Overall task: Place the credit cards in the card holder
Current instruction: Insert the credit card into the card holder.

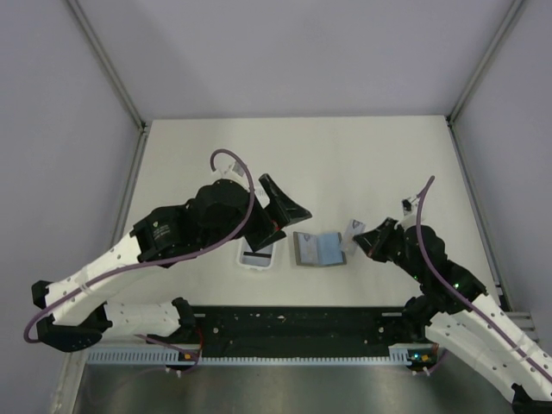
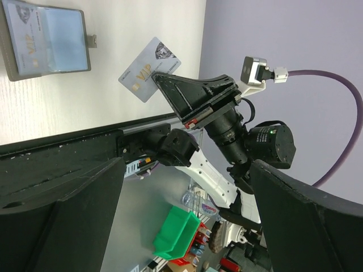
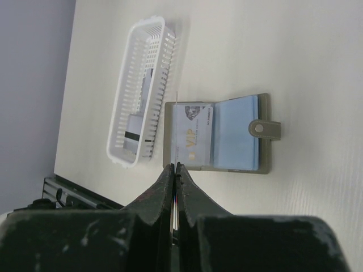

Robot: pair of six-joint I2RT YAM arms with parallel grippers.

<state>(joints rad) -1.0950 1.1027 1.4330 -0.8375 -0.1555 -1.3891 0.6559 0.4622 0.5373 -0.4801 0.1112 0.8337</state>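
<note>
Plainly, right gripper point(image 2: 159, 78) pinches card point(image 2: 140, 69) printed "VIP".

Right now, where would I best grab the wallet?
Probably the clasp tab, from the blue-pocket side: the wallet lies open and flat, and the tab alone juts past its edge. The right gripper holds a card; use the left gripper.

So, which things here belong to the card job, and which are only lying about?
Belong: card holder, open; VIP card already in its pocket; held card in the right gripper; loose cards in the white tray.
Lying about: the white tray itself; green bin beyond the table.
</note>
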